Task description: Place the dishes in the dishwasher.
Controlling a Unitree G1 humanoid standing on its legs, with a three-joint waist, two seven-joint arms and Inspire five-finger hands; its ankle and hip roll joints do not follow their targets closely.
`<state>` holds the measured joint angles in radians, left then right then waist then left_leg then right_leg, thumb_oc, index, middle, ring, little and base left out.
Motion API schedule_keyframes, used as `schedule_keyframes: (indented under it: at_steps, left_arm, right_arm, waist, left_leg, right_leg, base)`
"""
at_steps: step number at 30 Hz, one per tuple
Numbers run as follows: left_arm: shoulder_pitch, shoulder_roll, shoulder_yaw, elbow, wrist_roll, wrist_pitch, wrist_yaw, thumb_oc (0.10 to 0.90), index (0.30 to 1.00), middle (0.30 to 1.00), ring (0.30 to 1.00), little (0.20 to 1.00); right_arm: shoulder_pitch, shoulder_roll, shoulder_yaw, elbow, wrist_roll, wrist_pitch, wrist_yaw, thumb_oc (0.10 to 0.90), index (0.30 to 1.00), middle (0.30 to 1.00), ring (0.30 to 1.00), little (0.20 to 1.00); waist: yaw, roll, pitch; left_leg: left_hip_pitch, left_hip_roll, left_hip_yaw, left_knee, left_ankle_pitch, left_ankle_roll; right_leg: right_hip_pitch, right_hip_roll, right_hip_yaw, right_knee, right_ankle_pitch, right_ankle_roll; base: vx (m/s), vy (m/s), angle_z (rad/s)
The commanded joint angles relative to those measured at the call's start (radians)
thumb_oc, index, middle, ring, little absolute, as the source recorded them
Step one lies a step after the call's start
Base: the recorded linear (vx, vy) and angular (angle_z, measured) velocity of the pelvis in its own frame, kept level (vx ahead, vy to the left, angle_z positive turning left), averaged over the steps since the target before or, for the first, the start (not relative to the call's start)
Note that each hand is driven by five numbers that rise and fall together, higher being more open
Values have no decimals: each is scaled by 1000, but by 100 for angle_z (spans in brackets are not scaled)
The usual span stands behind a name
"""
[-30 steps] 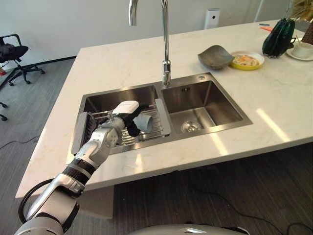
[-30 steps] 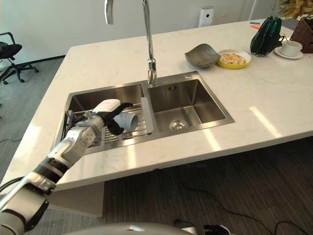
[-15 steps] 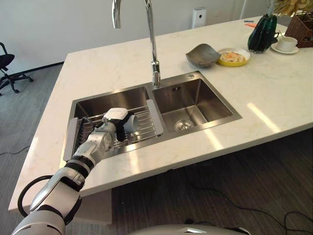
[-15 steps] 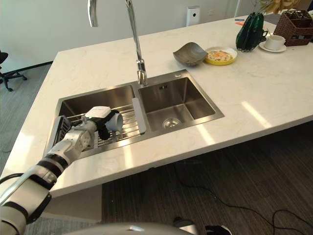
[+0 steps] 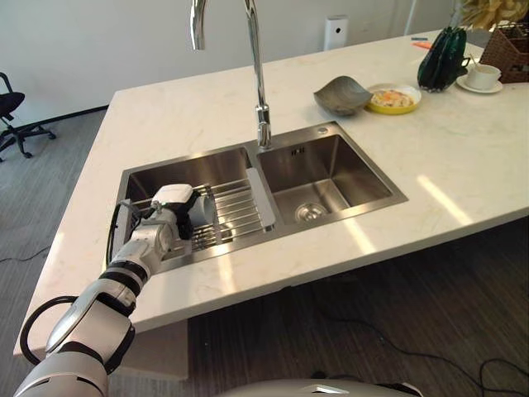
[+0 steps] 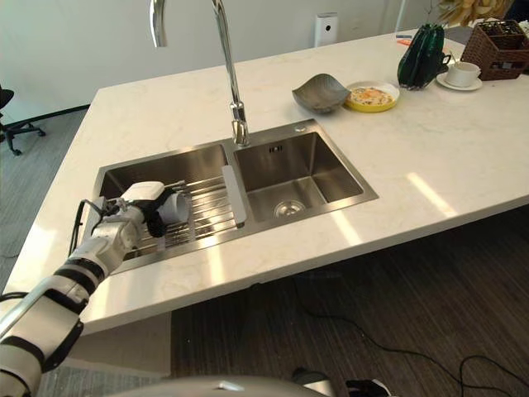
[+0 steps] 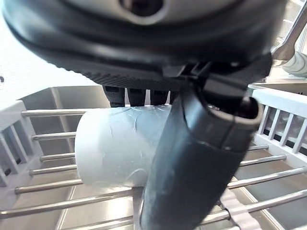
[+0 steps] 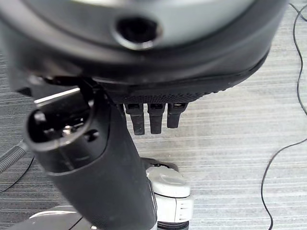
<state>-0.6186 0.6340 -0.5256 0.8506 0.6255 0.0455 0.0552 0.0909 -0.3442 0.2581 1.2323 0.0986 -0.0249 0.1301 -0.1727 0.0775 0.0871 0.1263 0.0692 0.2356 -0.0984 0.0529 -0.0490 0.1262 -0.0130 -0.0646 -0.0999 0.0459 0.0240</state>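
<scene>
A wide pale marble tabletop (image 5: 463,157) carries a stainless double sink (image 5: 264,194) set into it, with a tall curved faucet (image 5: 258,74) rising behind the divider between the two basins. The right basin (image 5: 331,178) holds nothing but its drain, while the left basin (image 5: 190,178) is spanned by a wire drying rack (image 5: 235,211) with grey end pieces. At the far end of the tabletop stand a grey bowl (image 5: 342,93), a yellow plate (image 5: 395,99) with food just beside it, a dark green vase (image 5: 438,58), a white cup on a saucer (image 5: 483,76) and a brown basket (image 5: 506,51). A black office chair (image 5: 12,116) stands on the grey floor beyond the tabletop's left edge. The left hand (image 5: 169,217) reaches over the near rim of the left basin, its fingers and thumb curled round a pale grey cup (image 7: 117,146) that lies on its side on the rack's bars, open end pointing toward the divider. The right hand (image 8: 96,158) hangs above the striped grey floor, fingers straight and relaxed, holding nothing.
</scene>
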Motion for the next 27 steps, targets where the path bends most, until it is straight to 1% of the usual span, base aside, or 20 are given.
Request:
schedule_keyframes:
  at_steps: [1,3,5,7,8,9,10,11,13,15,16,17,18,21,24,25,26,27]
  left_arm:
    - [-128,90,0,42,-3,1,16,400,300,300,300,300]
    - [-106,111,16,-57,-12,-20,58,400,300,300,300,300]
    - [-72,127,65,-168,-49,-47,116,400,300,300,300,300]
    - [-72,127,65,-168,-49,-47,116,400,300,300,300,300]
    - [-45,132,102,-244,-74,-64,149,400,300,300,300,300]
    - [16,116,199,-380,-129,-90,220,400,300,300,300,300]
    - [43,100,234,-403,-157,-94,237,400,300,300,300,300]
    - [107,36,357,-502,-262,-114,313,400,300,300,300,300]
    - [155,-17,440,-606,-339,-146,355,400,300,300,300,300]
    - [177,-68,505,-696,-457,-187,362,400,300,300,300,300]
    - [193,-91,534,-737,-499,-197,367,400,300,300,300,300]
    - [198,-92,538,-743,-501,-195,365,400,300,300,300,300]
    - [223,-125,577,-834,-573,-233,372,400,300,300,300,300]
    - [299,-132,654,-938,-578,-257,398,400,300,300,300,300]
    - [381,-147,711,-1002,-576,-271,434,400,300,300,300,300]
    - [386,-148,713,-1006,-576,-270,434,400,300,300,300,300]
    - [422,-159,734,-1015,-583,-277,449,400,300,300,300,300]
    - [424,-159,735,-1017,-583,-276,449,400,300,300,300,300]
  right_arm:
    - [-50,1,41,22,-13,-35,-3,800,900,900,900,900]
    - [-45,3,36,20,-10,-41,-7,800,900,900,900,900]
    - [-37,8,29,18,-9,-47,-12,800,900,900,900,900]
    - [-37,8,29,18,-9,-47,-12,800,900,900,900,900]
    - [-32,10,26,19,-6,-49,-14,800,900,900,900,900]
    - [-21,22,16,25,-2,-53,-18,800,900,900,900,900]
    - [-19,23,12,28,-2,-52,-22,800,900,900,900,900]
    - [-8,34,-3,33,-4,-53,-35,800,900,900,900,900]
    - [-2,34,-11,37,-10,-50,-48,800,900,900,900,900]
    - [-1,35,-17,38,-15,-46,-59,800,900,900,900,900]
    - [0,35,-18,34,-16,-45,-62,800,900,900,900,900]
    - [1,33,-17,33,-16,-44,-62,800,900,900,900,900]
    - [6,35,-20,22,-14,-45,-70,800,900,900,900,900]
    - [11,43,-20,6,-17,-48,-77,800,900,900,900,900]
    - [4,54,-6,0,-25,-49,-79,800,900,900,900,900]
    - [4,54,-4,1,-25,-50,-79,800,900,900,900,900]
    - [2,58,2,0,-31,-49,-78,800,900,900,900,900]
    - [3,58,3,0,-31,-49,-78,800,900,900,900,900]
  waist:
    - [11,-37,9]
    - [18,-41,10]
    - [25,-46,11]
    - [25,-46,11]
    - [27,-48,11]
    - [36,-55,10]
    - [37,-56,9]
    - [48,-65,9]
    - [50,-66,6]
    - [57,-68,5]
    - [59,-68,5]
    - [58,-67,4]
    - [67,-66,7]
    - [89,-64,11]
    - [115,-61,18]
    - [113,-61,17]
    - [128,-60,21]
    - [126,-60,20]
  left_leg:
    - [70,-18,36,11,-83,-44]
    - [67,-18,32,11,-83,-44]
    - [65,-18,28,11,-82,-44]
    - [65,-18,28,11,-82,-44]
    - [64,-18,25,11,-82,-45]
    - [60,-19,17,11,-81,-46]
    - [59,-19,15,11,-80,-47]
    - [56,-20,9,11,-80,-47]
    - [54,-19,4,11,-82,-48]
    - [53,-19,0,11,-83,-48]
    - [52,-19,-1,11,-82,-48]
    - [52,-19,-1,11,-82,-48]
    - [48,-18,-6,11,-81,-48]
    - [40,-18,-19,11,-78,-47]
    - [31,-21,-35,11,-71,-49]
    - [30,-21,-36,11,-71,-50]
    - [23,-22,-47,11,-66,-51]
    - [22,-22,-48,11,-65,-51]
  right_leg:
    - [13,-59,-26,21,-52,121]
    - [13,-59,-29,21,-53,121]
    - [13,-61,-33,21,-52,121]
    - [13,-61,-33,21,-52,121]
    - [13,-61,-36,22,-52,122]
    - [14,-62,-40,21,-54,120]
    - [15,-62,-43,20,-54,120]
    - [16,-64,-49,18,-56,117]
    - [17,-66,-55,17,-57,115]
    - [18,-68,-60,15,-56,114]
    - [19,-68,-61,15,-56,113]
    - [19,-68,-62,15,-56,113]
    - [18,-69,-67,14,-56,111]
    - [18,-68,-73,13,-59,108]
    - [18,-70,-88,13,-63,103]
    - [18,-70,-89,13,-63,103]
    - [15,-70,-97,13,-66,101]
    - [15,-70,-98,13,-66,101]
  base:
    - [0,0,0]
    - [0,0,0]
    - [0,0,0]
    - [0,0,0]
    - [0,0,0]
    - [0,0,0]
    - [0,0,0]
    - [28,-9,7]
    - [31,-8,11]
    - [28,-7,13]
    - [17,-6,11]
    - [16,-14,8]
    - [8,-22,5]
    - [6,-27,5]
    - [-4,-31,12]
    - [-22,-33,12]
    - [-16,-21,19]
    - [-64,-77,26]
